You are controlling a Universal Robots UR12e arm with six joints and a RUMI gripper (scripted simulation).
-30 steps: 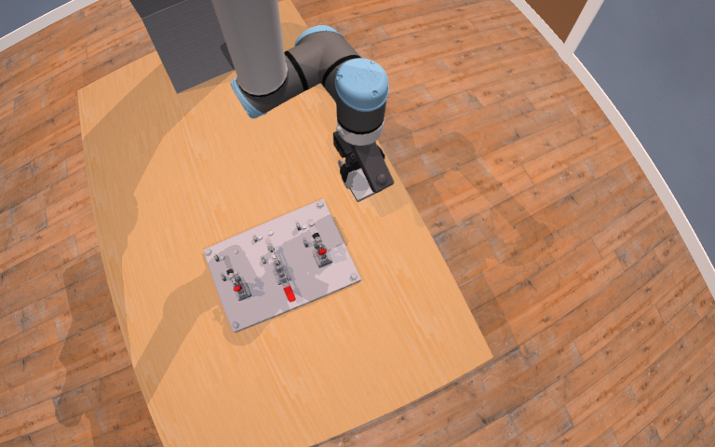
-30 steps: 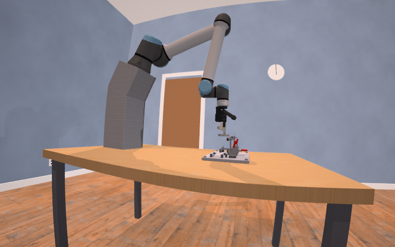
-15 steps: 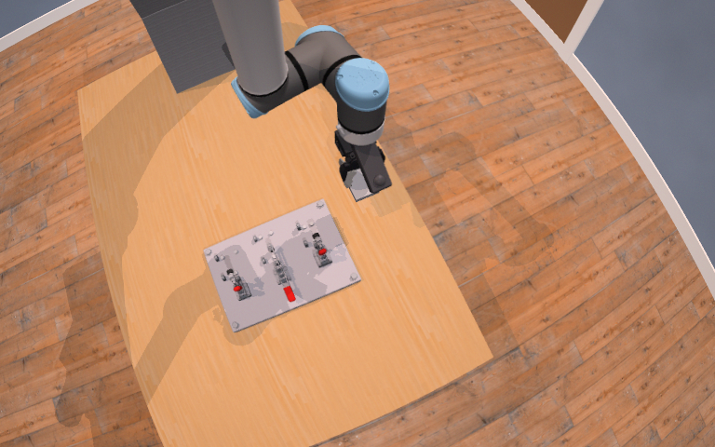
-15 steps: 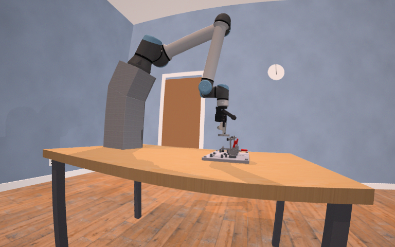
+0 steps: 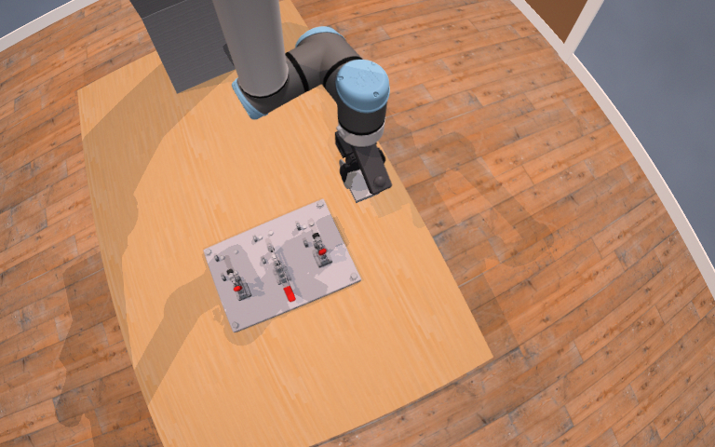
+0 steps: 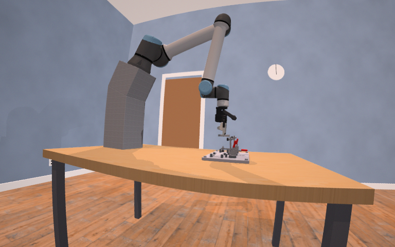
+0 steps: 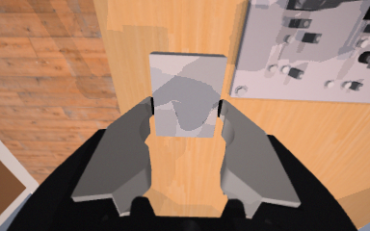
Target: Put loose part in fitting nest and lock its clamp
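Plate, flat, grey and rectangular, is shown clamped by its two long edges between the fingers of the gripper, which is closed on it. The part is carried level in the air above the table, just beside the far corner of the fixture and not yet over any nest. A rigid, metal-like piece is suggested by the crisp edges; no sag is seen past the fingertips. Smooth faces are judged liable to slip, so a hold across the narrow width near mid-length, as presented here, is judged sound.

Three clamps with red handles are set on the fixture; the middle handle appears laid down toward the near edge, the outer two raised. Pad layouts in the nests are too small to be read in the top view and are cut off in the wrist view. The underside of the plate is hidden, and its thickness can be only faintly made out in the exterior view.
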